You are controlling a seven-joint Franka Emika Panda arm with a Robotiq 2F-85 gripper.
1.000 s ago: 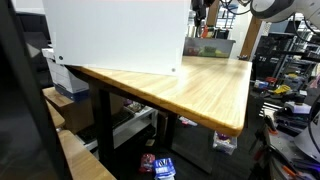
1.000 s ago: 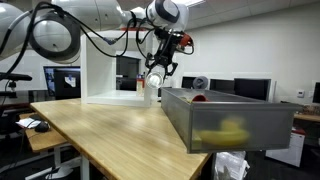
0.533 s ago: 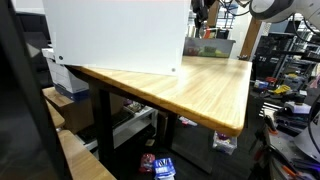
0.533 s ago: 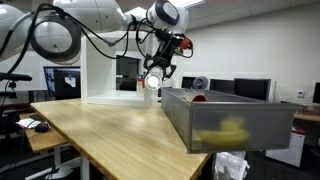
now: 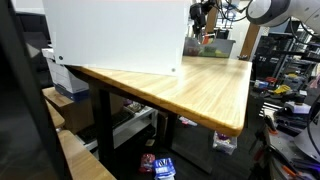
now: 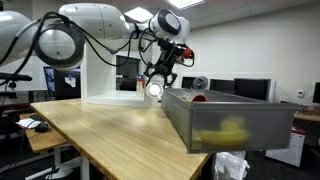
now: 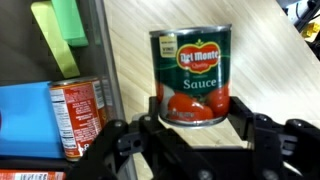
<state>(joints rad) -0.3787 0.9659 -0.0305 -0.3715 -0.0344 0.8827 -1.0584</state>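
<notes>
One light wooden surface (image 6: 90, 125) bears a long grey bin (image 6: 260, 115); at its three o'clock in the wrist view, the black end effector (image 7: 196, 118) grips a green-and-red-labelled sauce tin (image 7: 191, 78) aloft. Likely mid-carry; moving on calls for lowering the tin to the table beside the bin

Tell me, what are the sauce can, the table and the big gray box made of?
The sauce can looks like metal: silvery rim, wrapped in a glossy paper label. The table seems wood, with pale glued strips and a smooth sheen. The gray box is probably plastic: cloudy walls let a yellow shape show through.
</notes>
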